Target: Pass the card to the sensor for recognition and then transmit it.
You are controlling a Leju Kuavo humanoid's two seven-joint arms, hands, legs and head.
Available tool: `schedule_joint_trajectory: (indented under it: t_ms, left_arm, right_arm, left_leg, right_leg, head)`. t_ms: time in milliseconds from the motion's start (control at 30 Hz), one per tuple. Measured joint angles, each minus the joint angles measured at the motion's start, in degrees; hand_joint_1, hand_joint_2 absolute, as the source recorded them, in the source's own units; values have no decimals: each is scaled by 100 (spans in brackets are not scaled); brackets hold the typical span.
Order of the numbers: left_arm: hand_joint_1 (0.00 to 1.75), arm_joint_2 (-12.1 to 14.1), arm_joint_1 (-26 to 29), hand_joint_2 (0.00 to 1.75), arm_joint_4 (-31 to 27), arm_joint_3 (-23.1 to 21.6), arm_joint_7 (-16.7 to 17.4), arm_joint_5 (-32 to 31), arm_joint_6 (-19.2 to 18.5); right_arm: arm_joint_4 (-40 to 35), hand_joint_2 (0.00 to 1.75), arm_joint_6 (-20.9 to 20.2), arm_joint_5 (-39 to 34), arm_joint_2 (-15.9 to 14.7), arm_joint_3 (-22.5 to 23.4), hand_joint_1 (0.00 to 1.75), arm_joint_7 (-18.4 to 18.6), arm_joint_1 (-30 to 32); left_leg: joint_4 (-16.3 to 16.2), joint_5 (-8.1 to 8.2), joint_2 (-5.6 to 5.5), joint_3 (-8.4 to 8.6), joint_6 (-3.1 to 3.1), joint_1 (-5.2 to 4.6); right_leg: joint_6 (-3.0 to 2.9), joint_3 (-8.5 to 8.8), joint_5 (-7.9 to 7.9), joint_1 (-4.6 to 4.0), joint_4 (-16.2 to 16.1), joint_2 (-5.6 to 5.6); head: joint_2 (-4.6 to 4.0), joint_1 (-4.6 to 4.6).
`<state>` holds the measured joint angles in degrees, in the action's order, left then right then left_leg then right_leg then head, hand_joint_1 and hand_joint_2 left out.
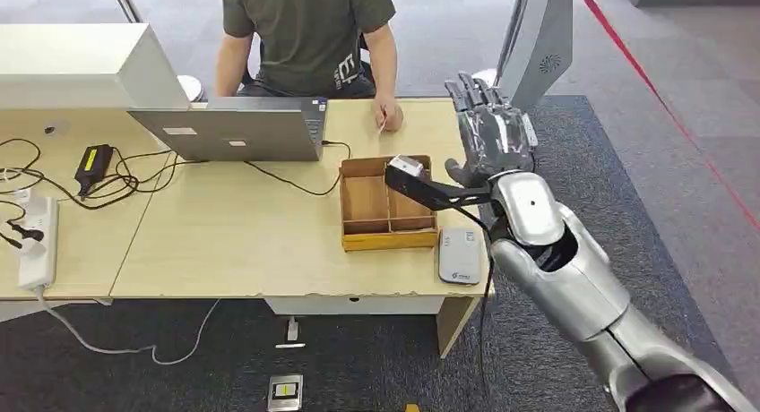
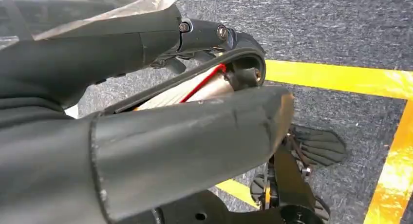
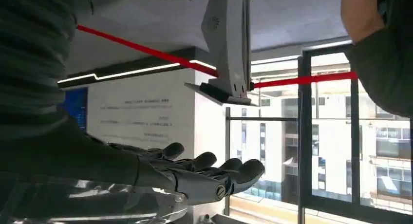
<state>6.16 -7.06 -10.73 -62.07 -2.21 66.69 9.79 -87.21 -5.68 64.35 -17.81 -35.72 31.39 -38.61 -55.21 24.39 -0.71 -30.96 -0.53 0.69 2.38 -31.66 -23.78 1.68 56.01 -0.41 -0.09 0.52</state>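
Closest to me in the head view is my right arm, rising from the lower right corner, its silver forearm crossing the right end of the tabletop (image 1: 224, 242). Just beyond the forearm and near the front edge, the pale grey sensor (image 1: 460, 256) lies flat, just beside the wooden tray (image 1: 387, 240), which is split into compartments. A dark strap-like part of the arm crosses over the tray's right side, so I cannot tell what those compartments hold. Past that, my right hand (image 1: 493, 130) is raised above the tabletop's right edge, fingers stretched out straight and apart with nothing in them; the right wrist view shows the same hand (image 3: 195, 177) flat and empty. Farther back, a person's hand (image 1: 387, 116) rests on the tabletop holding a small pale card (image 1: 382, 124) at its fingertips, well apart from my hand. To the left sit an open grey laptop (image 1: 233, 133), a black power brick (image 1: 92, 166) with tangled cables, and a white power strip (image 1: 38, 244). The left wrist view looks down at dark carpet with yellow lines past my left hand (image 2: 160, 151); I cannot tell how its fingers are set.
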Motion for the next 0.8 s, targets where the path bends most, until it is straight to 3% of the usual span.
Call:
schedule_joint_trajectory:
  t_ms: [333, 800]
  left_arm:
    - [0, 0, 10, 0, 0, 2, 24, 2, 0]
    - [0, 11, 28, 0, 0, 4, 48, 28, 37]
  right_arm:
    - [564, 175, 52, -256, 260, -142, 0, 151, -116]
    - [1176, 175, 315, -242, 177, -151, 0, 527, -172]
  left_leg:
    - [-1, 0, 0, -1, 0, 0]
    - [-2, 0, 5, 0, 0, 0]
  right_leg:
    - [0, -3, 0, 0, -1, 0]
    - [-2, -6, 1, 0, -1, 1]
  head:
    - [0, 0]
    - [0, 0]
